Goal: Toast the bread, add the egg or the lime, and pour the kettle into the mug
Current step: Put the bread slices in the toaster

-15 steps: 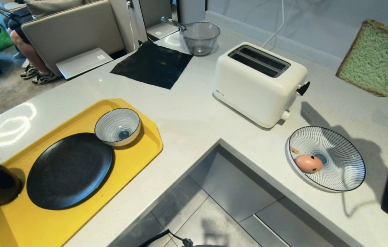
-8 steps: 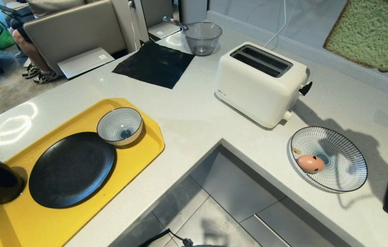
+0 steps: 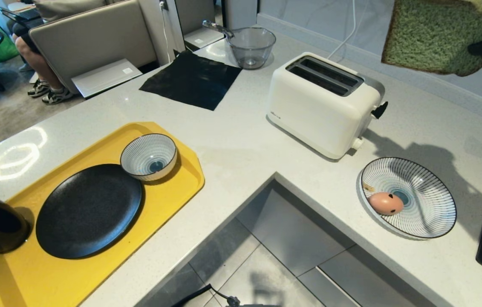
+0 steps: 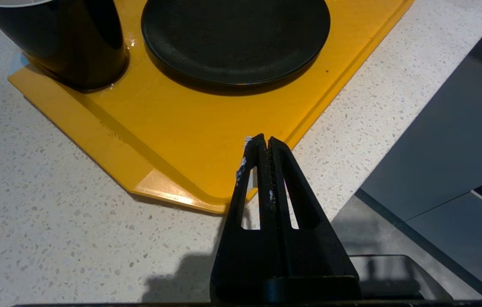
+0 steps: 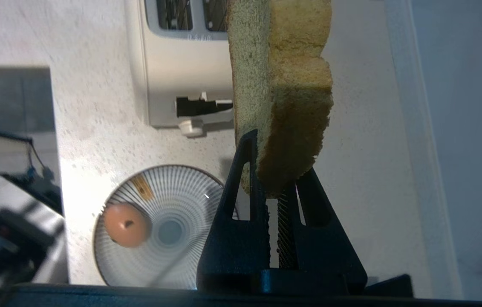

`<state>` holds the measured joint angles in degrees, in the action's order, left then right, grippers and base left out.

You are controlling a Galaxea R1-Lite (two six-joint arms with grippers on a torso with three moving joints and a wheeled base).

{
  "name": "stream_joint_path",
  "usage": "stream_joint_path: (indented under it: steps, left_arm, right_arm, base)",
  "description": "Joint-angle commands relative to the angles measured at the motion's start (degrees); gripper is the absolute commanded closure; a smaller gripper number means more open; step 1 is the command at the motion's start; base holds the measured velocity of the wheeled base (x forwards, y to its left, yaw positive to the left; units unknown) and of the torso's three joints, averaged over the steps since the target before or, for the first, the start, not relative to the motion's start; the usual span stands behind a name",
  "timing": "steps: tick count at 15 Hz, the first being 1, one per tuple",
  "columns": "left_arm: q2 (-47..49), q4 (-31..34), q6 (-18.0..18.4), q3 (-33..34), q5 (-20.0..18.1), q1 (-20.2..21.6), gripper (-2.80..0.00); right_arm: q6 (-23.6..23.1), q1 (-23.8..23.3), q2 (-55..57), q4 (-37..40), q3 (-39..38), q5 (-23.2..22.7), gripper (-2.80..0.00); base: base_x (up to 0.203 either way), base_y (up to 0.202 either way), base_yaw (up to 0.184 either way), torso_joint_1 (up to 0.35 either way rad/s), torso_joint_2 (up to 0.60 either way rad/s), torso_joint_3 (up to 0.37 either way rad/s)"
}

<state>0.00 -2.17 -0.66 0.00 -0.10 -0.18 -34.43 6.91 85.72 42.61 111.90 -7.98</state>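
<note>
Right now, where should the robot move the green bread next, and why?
Probably sideways until it hangs over the toaster. The right gripper pinches the bread in the air, off to one side of the toaster's empty slots.

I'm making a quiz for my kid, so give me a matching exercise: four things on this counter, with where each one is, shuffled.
Things:
1. bread
2. egg
3. black plate
4. clear bowl

Places:
A. on the yellow tray
B. held in the right claw, in the air
C. in the striped dish
D. behind the black cloth

Pairs: 1-B, 2-C, 3-A, 4-D
</note>
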Motion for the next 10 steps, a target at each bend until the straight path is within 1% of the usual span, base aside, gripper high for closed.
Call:
stream_joint_path:
  steps: [1, 3, 4, 5, 7, 10]
  left_arm:
    - [0.0, -0.03, -0.04, 0.79, 0.01, 0.0, 0.0]
    - [0.0, -0.03, -0.04, 0.79, 0.01, 0.0, 0.0]
    - [0.0, -0.03, -0.04, 0.79, 0.01, 0.0, 0.0]
    - [0.0, -0.03, -0.04, 0.79, 0.01, 0.0, 0.0]
    - [0.0, -0.03, -0.04, 0.79, 0.01, 0.0, 0.0]
    - [0.0, -0.03, -0.04, 0.79, 0.01, 0.0, 0.0]
  right_arm:
    - [-5.77, 0.03, 3.36, 0.78, 1.53, -1.21, 0.0]
    - [-10.99, 0.08, 3.93, 0.75, 1.57, -3.21, 0.0]
    - [-12.51, 1.08, 4.15, 0.42, 1.71, -3.92, 0.0]
    - [-13.32, 1.87, 4.72, -1.48, 1.87, -4.03, 0.0]
    - [-13.79, 2.37, 6.29, -7.28, 1.85, -3.76, 0.0]
    - [-12.73, 2.32, 6.3, -8.07, 1.83, -3.7, 0.0]
  base:
    - [0.0, 0.0, 0.0, 0.0, 0.0, 0.0]
    - [0.0, 0.0, 0.0, 0.0, 0.0, 0.0]
    - [0.0, 0.0, 0.0, 0.0, 0.0, 0.0]
    - [0.0, 0.0, 0.0, 0.0, 0.0, 0.0]
    - [0.0, 0.0, 0.0, 0.0, 0.0, 0.0]
    - [0.0, 0.0, 0.0, 0.0, 0.0, 0.0]
